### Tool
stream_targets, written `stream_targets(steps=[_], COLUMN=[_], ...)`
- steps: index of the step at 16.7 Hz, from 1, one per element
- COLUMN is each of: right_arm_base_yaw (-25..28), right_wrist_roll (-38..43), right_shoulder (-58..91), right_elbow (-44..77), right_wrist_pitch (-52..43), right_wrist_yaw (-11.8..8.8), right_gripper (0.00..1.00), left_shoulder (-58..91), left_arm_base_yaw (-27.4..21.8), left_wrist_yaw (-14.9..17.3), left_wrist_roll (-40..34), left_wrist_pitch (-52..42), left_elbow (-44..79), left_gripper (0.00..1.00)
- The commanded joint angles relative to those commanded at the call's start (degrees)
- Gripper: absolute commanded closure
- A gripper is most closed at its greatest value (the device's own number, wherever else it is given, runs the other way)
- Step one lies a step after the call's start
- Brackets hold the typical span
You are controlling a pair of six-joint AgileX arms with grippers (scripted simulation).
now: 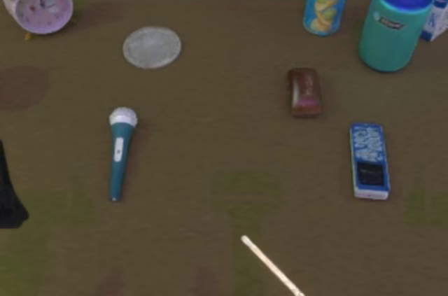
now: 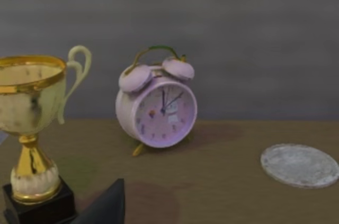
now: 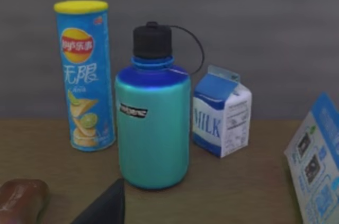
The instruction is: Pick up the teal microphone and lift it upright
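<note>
Slim teal microphone with silver-white mesh head (image 1: 120,152) — flat on the brown surface (image 1: 210,170), left of centre, ungrasped; approach step pending — left arm at left edge, finger state cannot be told.

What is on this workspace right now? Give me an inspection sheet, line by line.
Surface: brown table with faint green and dark patches.
Job's things: teal microphone lying flat on the left half, mesh head toward the far edge, untouched.
Clutter: pink alarm clock, grey disc, gold trophy, chips can, teal bottle, milk carton, brown bread-like lump, blue-and-white remote, thin white stick.
Grippers: left arm at the left edge; right not in the top view; fingers not readable.
Cables: nothing seen.
Surroundings: plain grey wall.
</note>
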Motion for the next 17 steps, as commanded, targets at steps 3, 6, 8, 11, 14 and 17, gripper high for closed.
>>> stream_targets(steps=[3,6,8,11,14,17], right_arm_base_yaw=[0.0,0.0,0.0,0.0,0.0,0.0], right_wrist_roll=[0.0,0.0,0.0,0.0,0.0,0.0], right_shoulder=[0.0,0.0,0.0,0.0,0.0,0.0], right_elbow=[0.0,0.0,0.0,0.0,0.0,0.0], right_wrist_pitch=[0.0,0.0,0.0,0.0,0.0,0.0], right_wrist_yaw=[0.0,0.0,0.0,0.0,0.0,0.0], right_gripper=[0.00,0.00,0.00,0.00,0.00,0.00], left_shoulder=[0.6,6.0,12.7,27.1,44.8,63.0], left_arm_base_yaw=[-0.2,-1.5,-2.8,-5.3,-8.2,-11.1], left_wrist_yaw=[0.0,0.0,-0.1,-0.4,-0.7,-1.0], left_wrist_roll=[-0.1,-1.2,-2.5,-4.8,-7.4,-10.0], left_wrist_pitch=[-0.3,-3.3,-6.7,-13.2,-20.9,-28.9], left_elbow=[0.5,5.1,10.2,19.6,30.0,40.4], left_gripper=[0.00,0.00,0.00,0.00,0.00,0.00])
